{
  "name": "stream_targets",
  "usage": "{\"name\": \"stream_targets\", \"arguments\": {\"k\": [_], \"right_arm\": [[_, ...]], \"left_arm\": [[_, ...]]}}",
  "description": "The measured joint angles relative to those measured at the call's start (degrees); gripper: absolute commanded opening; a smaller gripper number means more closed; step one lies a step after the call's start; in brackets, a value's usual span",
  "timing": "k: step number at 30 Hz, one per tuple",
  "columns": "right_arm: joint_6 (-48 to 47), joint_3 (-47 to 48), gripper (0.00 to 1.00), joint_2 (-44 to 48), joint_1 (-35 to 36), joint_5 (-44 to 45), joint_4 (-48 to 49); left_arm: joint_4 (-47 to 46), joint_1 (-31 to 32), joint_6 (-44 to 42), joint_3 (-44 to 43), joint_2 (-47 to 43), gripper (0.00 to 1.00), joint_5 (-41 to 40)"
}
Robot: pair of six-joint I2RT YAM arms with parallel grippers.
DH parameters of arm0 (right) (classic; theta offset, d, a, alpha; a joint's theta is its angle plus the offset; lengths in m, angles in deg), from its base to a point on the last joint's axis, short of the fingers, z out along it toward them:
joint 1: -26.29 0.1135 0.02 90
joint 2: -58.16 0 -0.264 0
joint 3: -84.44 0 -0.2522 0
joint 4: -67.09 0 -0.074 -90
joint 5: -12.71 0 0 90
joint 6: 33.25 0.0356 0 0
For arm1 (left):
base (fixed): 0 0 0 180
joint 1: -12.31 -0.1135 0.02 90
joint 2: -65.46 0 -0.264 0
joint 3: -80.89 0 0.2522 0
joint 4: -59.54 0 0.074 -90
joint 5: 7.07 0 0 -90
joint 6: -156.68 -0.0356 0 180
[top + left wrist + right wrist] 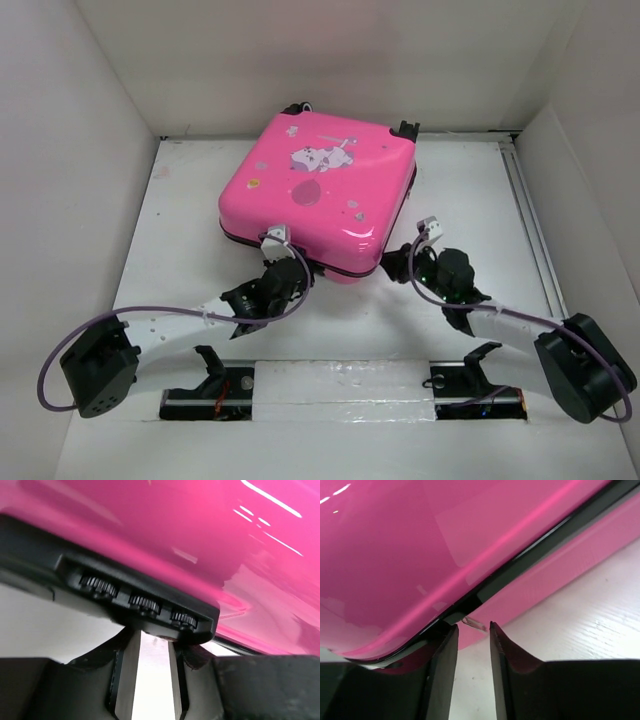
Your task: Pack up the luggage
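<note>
The luggage, a bright-pink hard-shell suitcase with a cartoon print, lies closed and flat on the white table. My left gripper is at its near front edge. In the left wrist view the left gripper is open, its tips just under the black combination lock with three dials. My right gripper is at the near right corner. In the right wrist view the right gripper is open, and a small metal zipper pull hangs from the black zipper seam between its tips.
White walls close the table in on the left, back and right. A metal rail runs along the right side. Black arm mounts and a second mount sit at the near edge, with purple cables looping off both arms.
</note>
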Motion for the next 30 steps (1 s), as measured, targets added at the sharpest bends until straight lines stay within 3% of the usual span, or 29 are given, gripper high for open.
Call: {"name": "stream_targets", "arguments": {"k": [6, 11, 15, 18, 23, 30], "right_arm": [[-0.5, 0.0, 0.31, -3.3, 0.0, -3.8, 5.6], [-0.4, 0.2, 0.31, -7.7, 0.0, -6.2, 10.9], [-0.2, 1.2, 0.32, -12.4, 0.0, -7.9, 14.5], [0.4, 1.4, 0.26, -15.2, 0.0, -8.9, 18.1], [1.4, 1.4, 0.00, -18.7, -0.1, -9.4, 23.4], [4.3, 0.9, 0.00, -20.3, 2.1, -6.2, 26.6]], "left_arm": [[2.4, 0.0, -0.9, -0.9, 0.0, 0.27, -4.5], [4.1, 0.0, -0.2, -1.1, 0.0, 0.37, -7.5], [4.7, -0.1, 0.8, -1.1, 0.2, 0.38, -8.8], [4.7, -0.3, 1.2, -1.1, 0.3, 0.38, -9.1], [4.6, -0.5, 1.2, -1.1, 0.5, 0.38, -8.8], [2.3, -1.1, 0.4, -1.2, 2.7, 0.38, -8.8]]}}
